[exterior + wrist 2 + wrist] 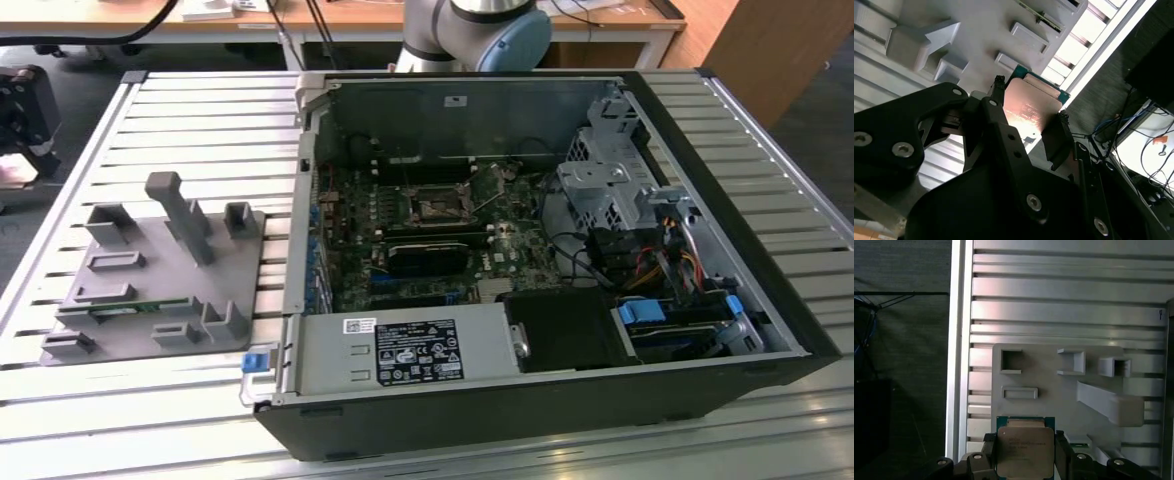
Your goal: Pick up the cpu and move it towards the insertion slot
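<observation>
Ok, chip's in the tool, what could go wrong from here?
The tool pinches the cpu only by two edges, so it may slip or tilt. Raised posts on the gray tray below could catch it. The insertion slot sits exposed on the board in the case, with cables off to one side: snag risk.

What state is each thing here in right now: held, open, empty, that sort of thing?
gripper: shut on the cpu.
cpu: held over the gray tray.
gray tray: flat on the slatted table, with the memory stick lying in it.
insertion slot: no chip in it, as far as shows.
computer case: side open, board exposed.
</observation>
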`<state>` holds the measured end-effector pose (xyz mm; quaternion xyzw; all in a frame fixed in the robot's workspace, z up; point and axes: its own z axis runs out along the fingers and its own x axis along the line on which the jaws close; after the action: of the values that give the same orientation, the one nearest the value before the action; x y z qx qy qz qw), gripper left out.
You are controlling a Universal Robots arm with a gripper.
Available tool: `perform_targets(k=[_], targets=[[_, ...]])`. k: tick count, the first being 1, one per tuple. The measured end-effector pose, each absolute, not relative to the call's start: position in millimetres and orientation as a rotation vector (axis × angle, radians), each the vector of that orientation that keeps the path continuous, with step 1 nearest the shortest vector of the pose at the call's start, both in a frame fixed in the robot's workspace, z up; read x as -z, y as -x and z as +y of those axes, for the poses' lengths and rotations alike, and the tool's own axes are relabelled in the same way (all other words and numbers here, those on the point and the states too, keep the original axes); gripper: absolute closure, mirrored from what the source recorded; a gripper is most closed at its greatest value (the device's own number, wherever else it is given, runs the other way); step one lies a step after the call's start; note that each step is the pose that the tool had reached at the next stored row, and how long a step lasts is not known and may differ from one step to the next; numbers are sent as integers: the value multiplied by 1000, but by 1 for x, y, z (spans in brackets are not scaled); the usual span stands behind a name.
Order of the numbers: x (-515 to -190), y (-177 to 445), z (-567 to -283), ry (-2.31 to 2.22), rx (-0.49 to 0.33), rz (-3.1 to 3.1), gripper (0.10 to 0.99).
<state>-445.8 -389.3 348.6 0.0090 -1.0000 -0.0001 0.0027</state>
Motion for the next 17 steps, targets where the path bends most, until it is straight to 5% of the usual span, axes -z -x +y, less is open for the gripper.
perform_targets(k=[17], targets=[[-384,446,-388,-28,-13,-3136,541]])
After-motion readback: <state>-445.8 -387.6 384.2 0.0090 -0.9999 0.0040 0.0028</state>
